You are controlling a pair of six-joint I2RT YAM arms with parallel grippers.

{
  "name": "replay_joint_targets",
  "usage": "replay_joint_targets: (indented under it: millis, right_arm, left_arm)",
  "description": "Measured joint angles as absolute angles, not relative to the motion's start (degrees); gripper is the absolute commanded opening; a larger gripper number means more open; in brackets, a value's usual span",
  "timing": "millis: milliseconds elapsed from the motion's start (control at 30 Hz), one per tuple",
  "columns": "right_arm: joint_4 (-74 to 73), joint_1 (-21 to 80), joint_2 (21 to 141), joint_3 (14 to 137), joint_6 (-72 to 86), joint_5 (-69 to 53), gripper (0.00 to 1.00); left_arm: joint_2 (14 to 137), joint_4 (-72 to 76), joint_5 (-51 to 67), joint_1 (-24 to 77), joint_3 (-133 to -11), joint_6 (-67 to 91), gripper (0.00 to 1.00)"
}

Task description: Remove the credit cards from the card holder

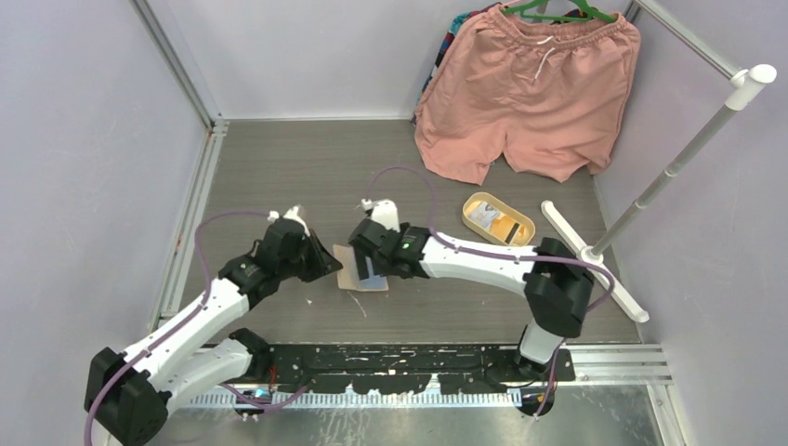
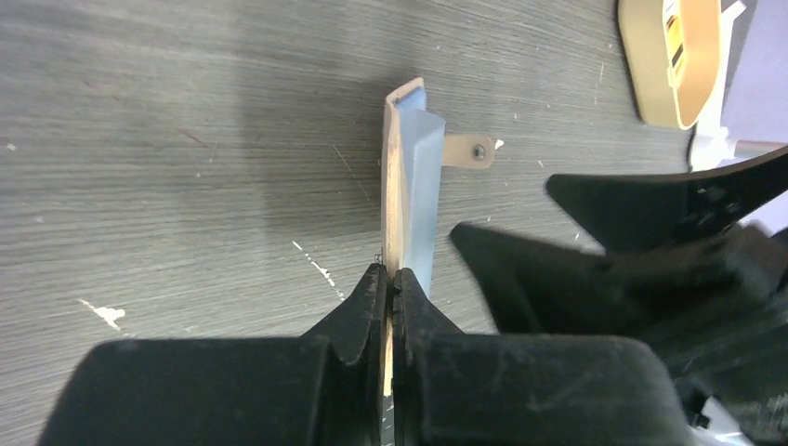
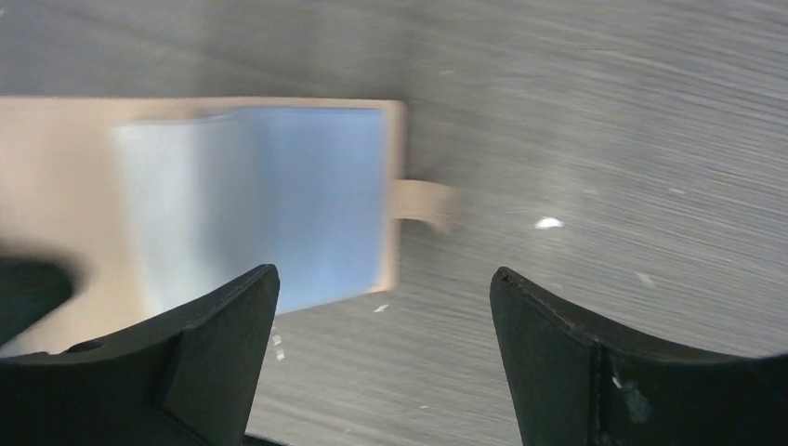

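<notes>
**Wallet pinched at one edge, second gripper spread above it**

At the left, the left gripper (image 1: pixel 322 263) is closed tight on the card holder (image 1: pixel 348 267). In the left wrist view its two fingers (image 2: pixel 364 295) meet on the tan edge of the wallet (image 2: pixel 398 186), which is held edge-on above the grey table (image 1: pixel 279 177). The clamped part is hidden between the pads. From above, the right gripper covers the holder's upper right part, so only a tan strip and a pale blue patch show.

In the middle, the right gripper (image 1: pixel 374 256) hangs over the holder with its jaws spread wide and nothing between them. The right wrist view has its fingertips apart (image 3: pixel 385 276) above the blue inner panel (image 3: pixel 279 195) and the snap tab (image 3: pixel 423 203). That view is motion-blurred. Whether the blue face is a pocket or a card I cannot tell, and its lower left corner is cut off by the near finger.

To the right, well apart from the wallet, the oval tan tray (image 1: pixel 526 228) holds the credit cards (image 1: pixel 485 215), one whitish and one orange-yellow. Dark marks on the whitish card are too small to read. The left wrist view crops the tray (image 2: pixel 650 65) at the frame's top edge.

Behind it, pink shorts (image 1: pixel 530 93) hang on a green hanger (image 1: pixel 558 11), partly out of frame. A white rack (image 1: pixel 669 177) leans at the far right.
</notes>
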State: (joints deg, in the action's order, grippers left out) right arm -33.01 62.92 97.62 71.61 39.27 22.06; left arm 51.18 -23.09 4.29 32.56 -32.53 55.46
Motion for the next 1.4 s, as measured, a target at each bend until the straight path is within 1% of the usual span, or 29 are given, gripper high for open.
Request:
replay_joint_targets:
  millis: [167, 300, 467, 567, 633, 733, 900, 1067, 1200, 1400]
  right_arm:
    - [-33.9, 58.5, 88.5, 64.4, 42.5, 28.3, 0.9]
    - [-34.3, 56.4, 83.9, 61.9, 43.4, 30.9, 0.9]
    - [-32.7, 56.5, 83.5, 60.2, 43.2, 30.0, 0.9]
    - [-30.0, 56.6, 82.7, 58.4, 42.1, 27.9, 0.89]
    - [-25.7, 56.5, 81.0, 56.3, 40.8, 24.3, 0.89]
    - [-18.8, 56.5, 78.5, 53.5, 39.6, 16.2, 0.89]
    - [-5.2, 56.2, 78.1, 51.0, 41.0, 1.7, 0.87]
    - [9.6, 55.2, 82.2, 48.7, 47.2, -9.3, 0.84]
    - [19.1, 55.0, 89.2, 47.3, 53.5, -14.1, 0.84]
    - [21.3, 55.0, 94.9, 47.0, 59.4, -15.4, 0.84]
  left_arm:
    - [56.7, -31.4, 3.7, 32.6, -42.7, 49.0, 0.0]
    - [60.9, -36.2, 2.9, 33.3, -47.7, 45.4, 0.0]
    - [63.9, -42.0, 0.6, 35.1, -51.7, 42.5, 0.0]
    - [64.9, -44.4, -1.2, 35.9, -54.5, 41.2, 0.0]
    - [64.8, -44.5, -2.0, 36.0, -54.7, 40.9, 0.0]
    - [63.4, -41.7, -2.2, 36.1, -51.2, 41.5, 0.0]
    - [60.0, -35.1, -2.5, 36.1, -38.9, 44.4, 0.0]
    - [59.3, -30.2, -3.5, 36.1, -31.0, 47.2, 0.0]
    - [57.6, -27.1, -4.3, 36.1, -27.9, 48.9, 0.0]
    - [56.2, -24.1, -5.4, 36.1, -24.5, 50.7, 0.0]
